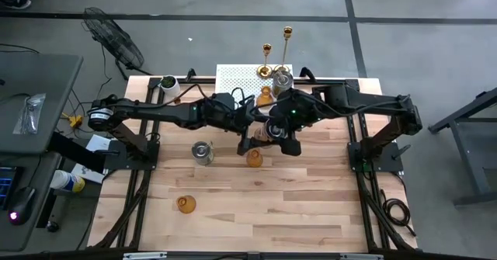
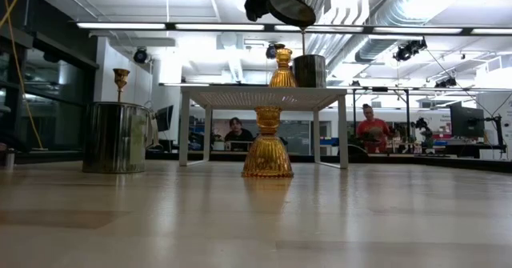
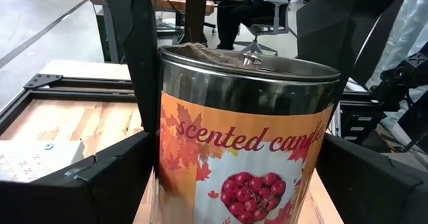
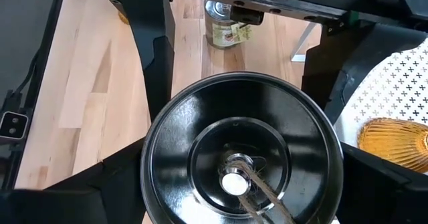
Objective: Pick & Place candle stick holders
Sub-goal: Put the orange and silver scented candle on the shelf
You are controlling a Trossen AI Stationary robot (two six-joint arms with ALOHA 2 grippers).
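Note:
One silver candle stick holder (image 3: pixel 247 137), a tin with an orange "scented candle" label, hangs high over the table's middle (image 2: pixel 300 0). My left gripper (image 3: pixel 241 174) and my right gripper (image 4: pixel 241 177) are both shut on it. A second silver holder (image 1: pixel 202 151) and two amber ones (image 1: pixel 254 158) (image 1: pixel 185 204) stand on the table on their bases. On the white rack (image 1: pixel 245 78) stand a third silver holder (image 1: pixel 283 80), an amber one (image 1: pixel 265 97) and two gold sticks (image 1: pixel 266 60) (image 1: pixel 287 46). My left gripper pinches the tin's labelled side wall (image 3: pixel 167 164) between its two fingers, one on each opposite side. The fingers come nearly level from the table's left. The tin is lifted clear, slightly tilted, mouth up. My right gripper has its fingers on opposite sides of the same tin, just below the rim (image 4: pixel 148 154). It comes slanting down from the table's right and looks into the open mouth with the wick (image 4: pixel 234 180).
A white cup with dark contents (image 1: pixel 168 83) stands at the table's far left corner. The rack takes up the far middle. The near half of the table is bare wood except for the one amber holder. People sit in the room beyond (image 2: pixel 372 128).

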